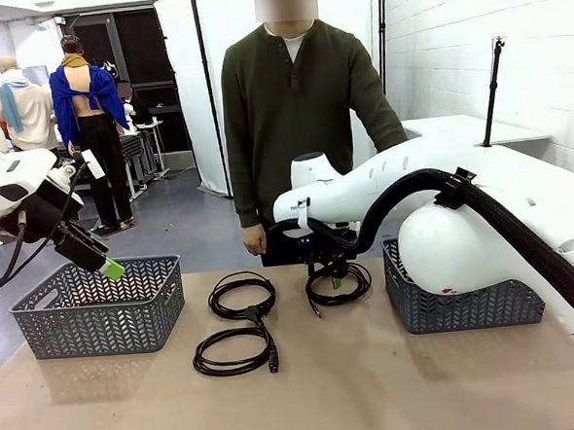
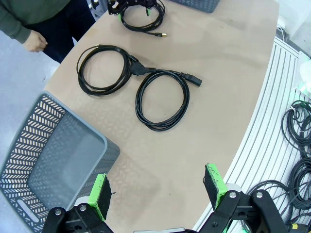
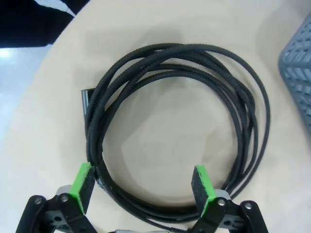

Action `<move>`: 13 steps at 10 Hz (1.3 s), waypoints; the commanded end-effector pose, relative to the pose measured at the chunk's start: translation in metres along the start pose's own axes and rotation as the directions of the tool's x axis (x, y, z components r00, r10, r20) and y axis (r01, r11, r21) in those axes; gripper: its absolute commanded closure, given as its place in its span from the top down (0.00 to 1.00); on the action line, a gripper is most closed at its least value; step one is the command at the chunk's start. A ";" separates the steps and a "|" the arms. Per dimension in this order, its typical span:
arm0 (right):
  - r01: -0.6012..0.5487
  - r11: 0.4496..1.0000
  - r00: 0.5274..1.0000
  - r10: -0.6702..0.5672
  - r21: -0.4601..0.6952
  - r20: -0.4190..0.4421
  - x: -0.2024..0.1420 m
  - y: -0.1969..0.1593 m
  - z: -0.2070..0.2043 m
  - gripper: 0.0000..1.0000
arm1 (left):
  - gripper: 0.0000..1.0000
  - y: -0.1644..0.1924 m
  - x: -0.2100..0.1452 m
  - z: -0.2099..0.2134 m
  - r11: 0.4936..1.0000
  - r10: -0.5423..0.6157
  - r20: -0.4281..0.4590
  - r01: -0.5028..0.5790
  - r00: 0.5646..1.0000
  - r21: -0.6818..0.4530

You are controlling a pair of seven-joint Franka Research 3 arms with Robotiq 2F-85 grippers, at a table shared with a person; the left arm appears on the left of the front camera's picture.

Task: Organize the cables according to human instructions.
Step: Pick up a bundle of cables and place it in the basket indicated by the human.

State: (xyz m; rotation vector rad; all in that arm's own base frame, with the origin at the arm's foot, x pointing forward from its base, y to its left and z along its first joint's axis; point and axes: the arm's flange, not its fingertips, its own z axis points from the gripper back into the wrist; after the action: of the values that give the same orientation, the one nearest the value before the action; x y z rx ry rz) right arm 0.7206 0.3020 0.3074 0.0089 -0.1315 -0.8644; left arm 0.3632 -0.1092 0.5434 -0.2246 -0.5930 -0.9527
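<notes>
Three cables (image 2: 138, 69) on table (image 1: 375, 385), none seen in left basket (image 1: 98, 319); sorting looks barely begun. Right gripper (image 3: 146, 182) spread wide, straddling strands of right coil (image 3: 96, 127), no pinch yet. Left gripper (image 2: 158, 194) spread, empty, near that basket.

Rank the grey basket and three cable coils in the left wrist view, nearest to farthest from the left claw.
1. Grey basket, lower left, beside the left claw.
2. Centre coil, mid-table.
3. Upper-left coil, just beyond it.
4. Top coil, at the far edge.
</notes>
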 end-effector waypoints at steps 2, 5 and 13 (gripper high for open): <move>0.008 0.999 1.000 -0.008 -0.031 -0.002 0.004 0.022 -0.003 1.00 | 1.00 0.002 -0.001 0.000 1.000 -0.001 0.005 0.001 1.000 -0.008; 0.004 0.999 1.000 -0.004 -0.035 0.000 0.003 0.026 -0.004 1.00 | 1.00 0.002 -0.001 0.000 1.000 -0.001 0.005 0.001 1.000 -0.008; -0.016 0.998 1.000 0.015 -0.059 -0.014 -0.002 0.026 -0.001 1.00 | 1.00 0.002 -0.001 0.000 1.000 -0.001 0.005 0.001 1.000 -0.008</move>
State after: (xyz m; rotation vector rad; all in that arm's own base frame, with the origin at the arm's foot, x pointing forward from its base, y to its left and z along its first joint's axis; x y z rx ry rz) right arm 0.7249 0.3134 0.3041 -0.0272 -0.0998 -0.8587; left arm 0.3632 -0.1092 0.5434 -0.2246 -0.5930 -0.9527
